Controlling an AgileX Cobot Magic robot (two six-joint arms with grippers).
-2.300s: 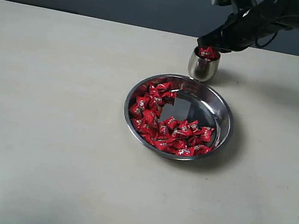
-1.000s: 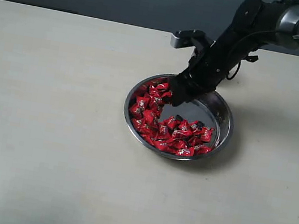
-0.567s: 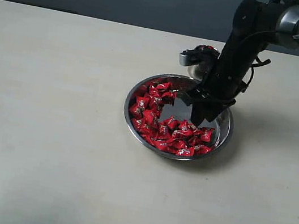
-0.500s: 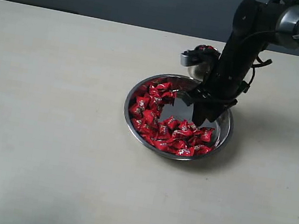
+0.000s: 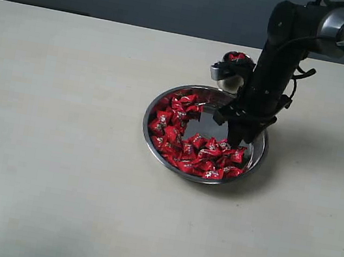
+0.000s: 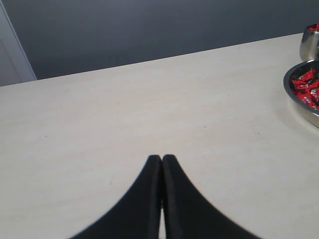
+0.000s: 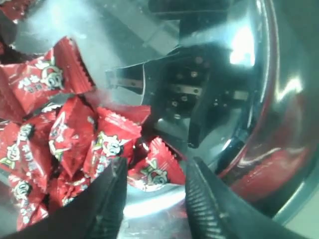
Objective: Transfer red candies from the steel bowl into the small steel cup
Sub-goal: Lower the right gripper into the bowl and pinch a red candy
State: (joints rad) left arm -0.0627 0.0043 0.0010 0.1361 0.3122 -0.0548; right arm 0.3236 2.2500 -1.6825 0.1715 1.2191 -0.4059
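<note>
The steel bowl (image 5: 149, 121) sits mid-table with red candies (image 5: 188, 148) heaped along its left and front. Behind it stands the small steel cup (image 5: 231, 80), partly hidden by the right arm, with red candies (image 5: 237, 57) showing at its top. My right gripper (image 5: 235, 138) points down into the bowl's right side. In the right wrist view it (image 7: 155, 164) is open just above the bowl floor (image 7: 164, 219), and one red candy (image 7: 160, 175) lies between its fingertips without being pinched. My left gripper (image 6: 162, 158) is shut and empty over bare table, far left of the bowl (image 6: 299, 107).
The pale table (image 5: 56, 149) stretches wide around the bowl, and a dark wall runs behind its far edge. The cup stands close to the bowl's far rim, right beside the right arm (image 5: 284, 48).
The right gripper left the cup, moved over the bowl to its right side and dropped toward the candies. Its jaws have opened wider. The left gripper was already shut and has not moved.
</note>
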